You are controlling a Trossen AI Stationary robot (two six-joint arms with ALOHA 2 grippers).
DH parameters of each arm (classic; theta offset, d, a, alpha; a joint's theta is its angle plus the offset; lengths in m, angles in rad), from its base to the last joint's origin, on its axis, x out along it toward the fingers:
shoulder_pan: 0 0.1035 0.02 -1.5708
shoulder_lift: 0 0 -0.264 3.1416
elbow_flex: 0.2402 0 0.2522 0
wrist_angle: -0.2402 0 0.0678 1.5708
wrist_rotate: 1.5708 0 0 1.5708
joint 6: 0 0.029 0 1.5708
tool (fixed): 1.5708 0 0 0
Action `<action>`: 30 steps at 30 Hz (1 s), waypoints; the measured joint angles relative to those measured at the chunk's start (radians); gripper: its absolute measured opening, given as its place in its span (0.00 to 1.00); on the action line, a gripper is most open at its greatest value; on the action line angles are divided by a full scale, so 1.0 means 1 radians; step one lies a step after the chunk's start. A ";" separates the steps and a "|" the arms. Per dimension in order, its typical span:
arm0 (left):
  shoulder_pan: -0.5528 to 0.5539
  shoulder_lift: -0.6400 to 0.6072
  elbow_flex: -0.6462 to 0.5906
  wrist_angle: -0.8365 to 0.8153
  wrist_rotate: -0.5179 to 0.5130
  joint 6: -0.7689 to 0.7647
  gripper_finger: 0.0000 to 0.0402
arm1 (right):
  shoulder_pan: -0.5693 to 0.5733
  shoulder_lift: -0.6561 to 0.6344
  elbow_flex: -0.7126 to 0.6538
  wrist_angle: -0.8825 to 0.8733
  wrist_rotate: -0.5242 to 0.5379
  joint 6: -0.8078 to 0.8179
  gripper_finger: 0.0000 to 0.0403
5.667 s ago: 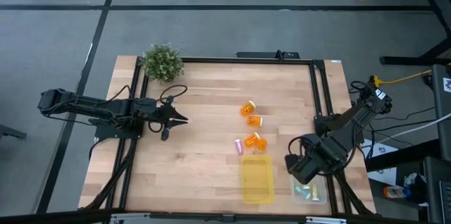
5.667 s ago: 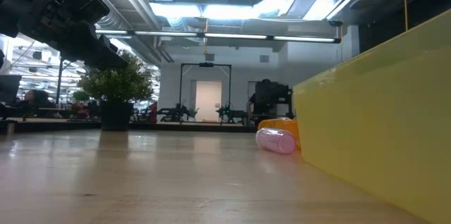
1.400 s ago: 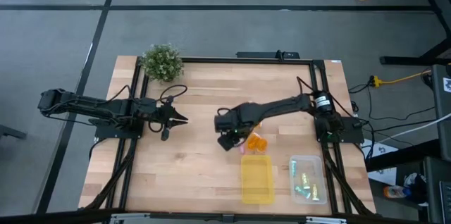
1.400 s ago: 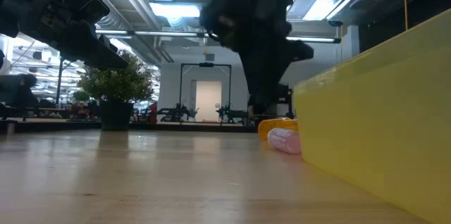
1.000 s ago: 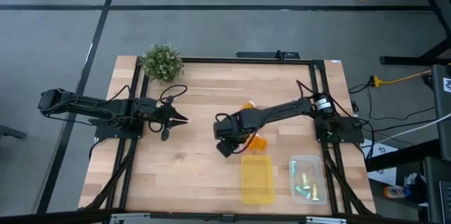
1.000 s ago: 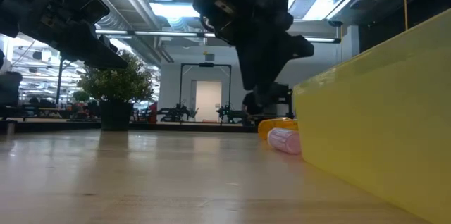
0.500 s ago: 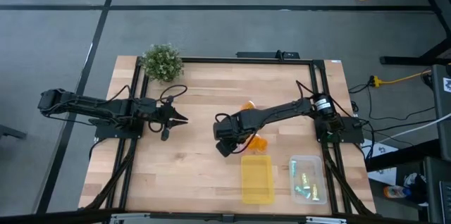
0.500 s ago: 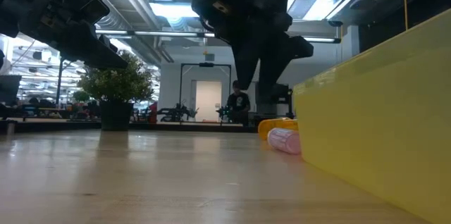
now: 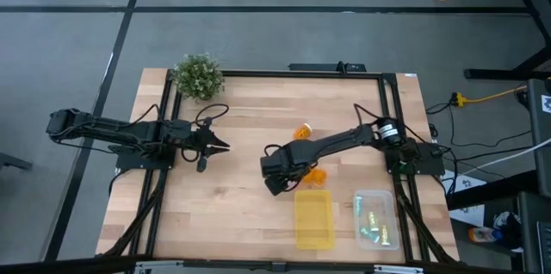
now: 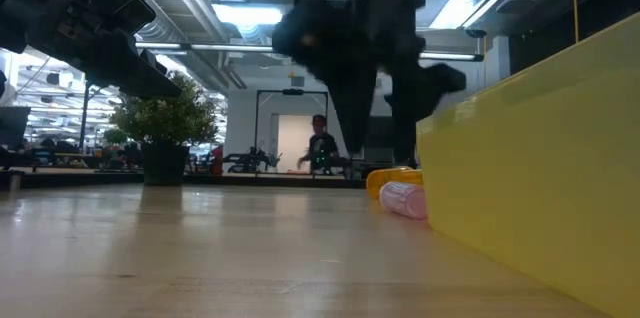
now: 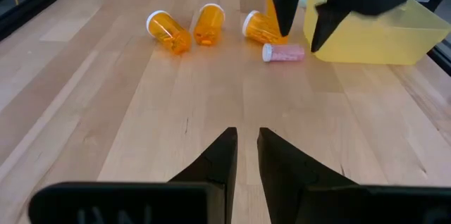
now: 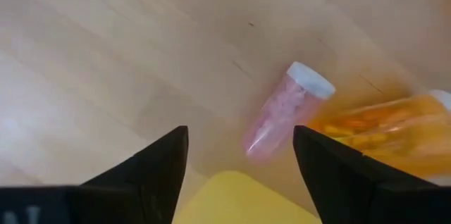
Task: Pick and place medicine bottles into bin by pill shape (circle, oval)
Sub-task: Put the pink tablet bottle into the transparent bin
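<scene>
1. Wooden table (image 9: 232, 214) is carrying the pink bottle (image 12: 282, 115), lying beside the yellow bin (image 9: 314, 220), touching an orange bottle (image 12: 373, 132).
2. We are judging the right gripper (image 12: 239, 157), fingers spread wide above the pink bottle, to be approaching; next, lowering and closing.
3. That orange bottle is crowding the grasp.
4. Left gripper (image 11: 244, 155), slightly open, is waiting well apart from the bin.
</scene>
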 joint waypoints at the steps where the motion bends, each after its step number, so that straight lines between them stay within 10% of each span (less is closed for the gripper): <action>1: 0.000 0.000 0.000 0.000 0.000 0.000 0.13 | 0.000 0.012 0.000 -0.004 -0.004 0.000 0.64; 30: 0.000 0.000 0.000 0.000 0.000 0.000 0.13 | -0.036 0.115 0.002 -0.021 -0.009 -0.162 0.64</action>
